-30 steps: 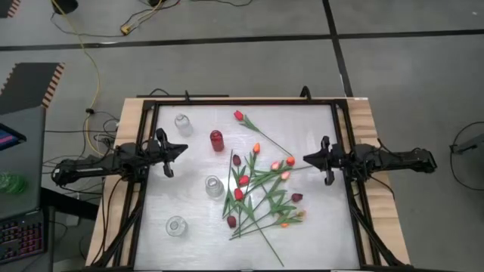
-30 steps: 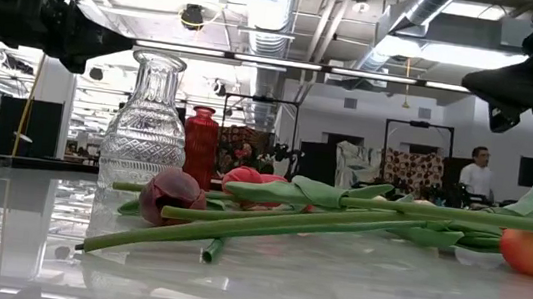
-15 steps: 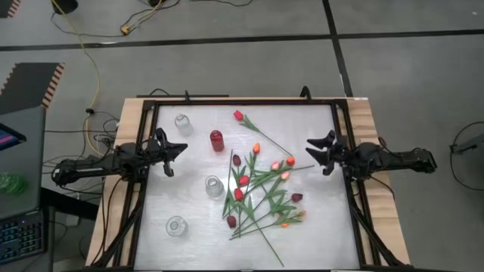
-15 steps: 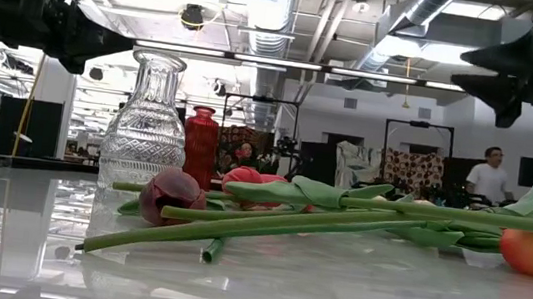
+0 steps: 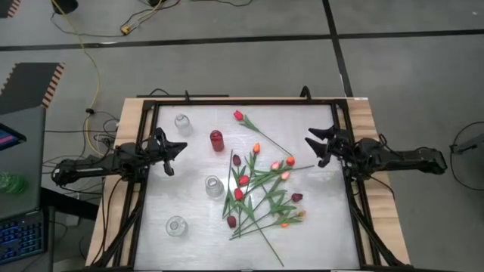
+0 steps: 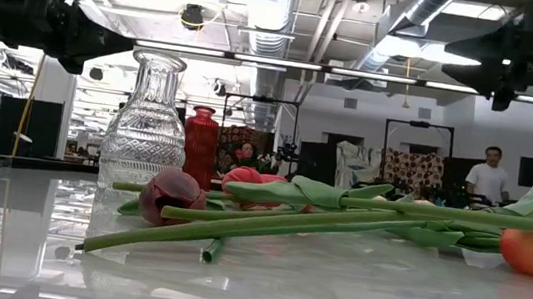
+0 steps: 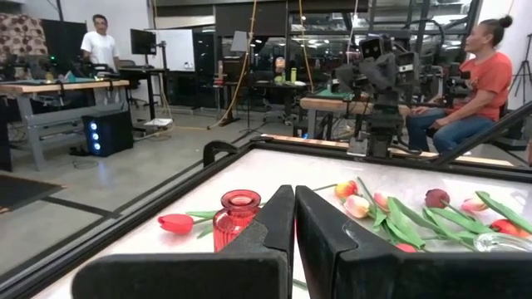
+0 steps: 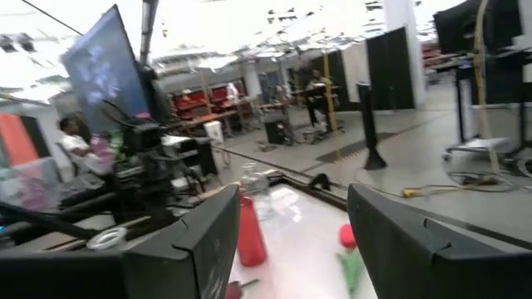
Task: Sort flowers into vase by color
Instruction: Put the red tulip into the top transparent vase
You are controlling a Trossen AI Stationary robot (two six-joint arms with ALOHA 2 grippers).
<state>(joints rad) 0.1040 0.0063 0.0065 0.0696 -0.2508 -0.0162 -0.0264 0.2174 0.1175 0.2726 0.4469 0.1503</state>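
Nothing sorted yet: flowers (image 5: pixel 261 189) heaped in mid-table, right of clear vase (image 5: pixel 214 186), one red tulip (image 5: pixel 239 115) lying apart near red vase (image 5: pixel 217 140). Right gripper (image 5: pixel 318 143) raised beside the heap, fingers spread, empty. Left gripper (image 5: pixel 172 149) parked at left edge, fingers pressed together. Best to pinch one stem clear of the tangle, low near the head

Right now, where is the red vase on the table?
In the high view, the red vase stands in the table's far-left part, between the clear vase by the far edge and the lone red tulip.
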